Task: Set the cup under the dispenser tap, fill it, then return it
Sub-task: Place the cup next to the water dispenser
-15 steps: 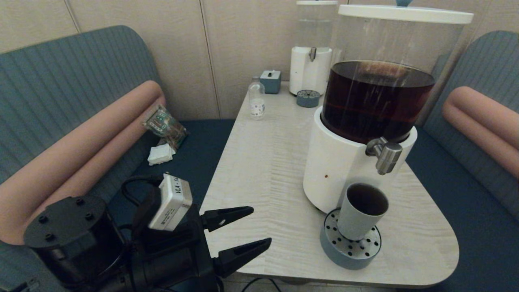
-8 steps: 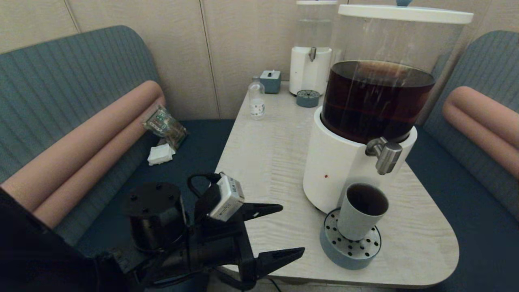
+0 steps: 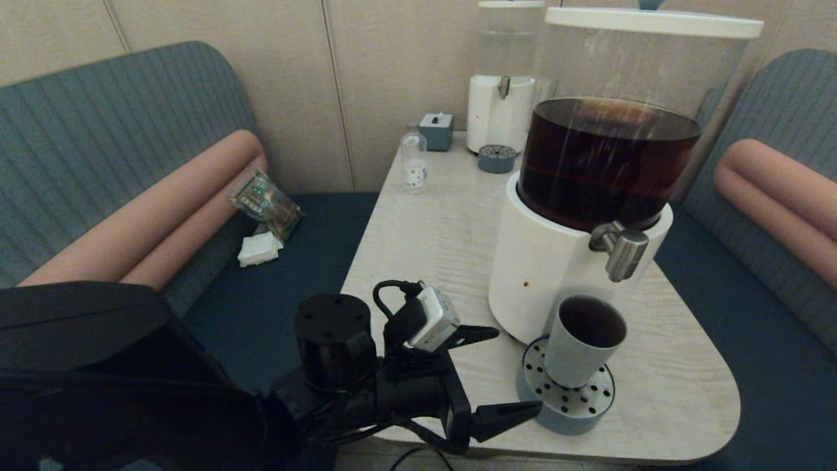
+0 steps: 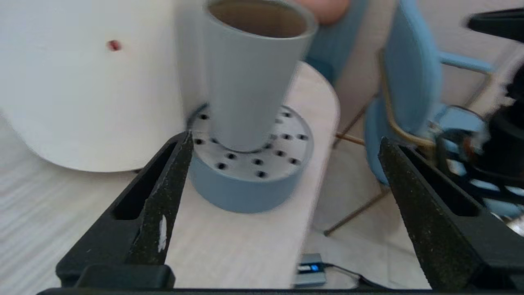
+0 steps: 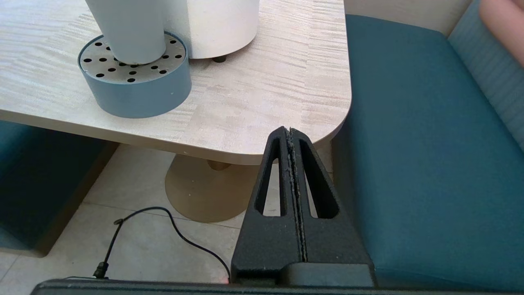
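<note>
Pale wood-grain surface point(image 3: 431, 242) sitting between blue bench seats. Cup point(image 3: 582, 348) standing upright on perforated blue drip tray point(image 3: 556, 409), directly below dispenser tap point(image 3: 621, 252), dark liquid showing inside. Left end effector point(image 3: 513, 374) hovering just left of tray at near edge, fingers point(image 4: 163, 192) spread wide, gripping nothing. Right end effector point(image 5: 290, 133) hanging below near right corner, fingers pressed together.

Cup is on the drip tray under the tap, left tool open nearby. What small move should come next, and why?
Probably ease the left tool forward until its open fingers flank the cup, then close. The cup stands upright on the drip tray below the dispenser tap, and neither finger reaches it yet.
</note>
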Motion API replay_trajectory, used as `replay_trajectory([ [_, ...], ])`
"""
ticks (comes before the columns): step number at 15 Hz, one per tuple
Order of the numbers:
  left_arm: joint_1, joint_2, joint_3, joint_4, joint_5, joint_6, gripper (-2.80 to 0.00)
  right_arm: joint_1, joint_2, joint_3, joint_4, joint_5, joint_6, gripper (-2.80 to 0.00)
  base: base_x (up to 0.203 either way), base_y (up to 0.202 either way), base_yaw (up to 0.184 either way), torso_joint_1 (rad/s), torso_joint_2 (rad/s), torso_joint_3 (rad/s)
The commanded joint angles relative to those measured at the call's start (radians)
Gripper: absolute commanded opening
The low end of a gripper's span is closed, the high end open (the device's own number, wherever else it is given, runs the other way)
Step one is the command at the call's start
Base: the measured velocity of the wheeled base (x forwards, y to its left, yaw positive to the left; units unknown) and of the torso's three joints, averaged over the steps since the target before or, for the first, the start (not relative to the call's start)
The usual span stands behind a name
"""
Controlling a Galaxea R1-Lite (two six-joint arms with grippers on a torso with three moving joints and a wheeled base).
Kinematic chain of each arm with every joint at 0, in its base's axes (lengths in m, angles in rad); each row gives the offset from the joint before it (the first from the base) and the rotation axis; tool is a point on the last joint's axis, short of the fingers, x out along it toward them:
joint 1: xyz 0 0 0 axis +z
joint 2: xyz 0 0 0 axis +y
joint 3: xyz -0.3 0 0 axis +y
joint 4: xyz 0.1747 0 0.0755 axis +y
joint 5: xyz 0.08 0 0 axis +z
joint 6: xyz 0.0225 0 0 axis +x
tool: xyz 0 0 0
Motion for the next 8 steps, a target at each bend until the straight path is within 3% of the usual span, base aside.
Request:
replay_trajectory([
  [1, -0.008, 0.048, -0.036, -0.010, 0.009, -0.003, 0.00, 0.000, 0.000, 0.000, 0.000, 0.000, -0.001, -2.80, 0.000, 0.000, 0.000, 0.000, 0.00, 0.000],
  [8, -0.054, 0.117, -0.092, -0.010, 0.042, -0.019, 0.00, 0.000, 0.000, 0.000, 0.000, 0.000, -0.001, -2.80, 0.000, 0.000, 0.000, 0.000, 0.00, 0.000],
])
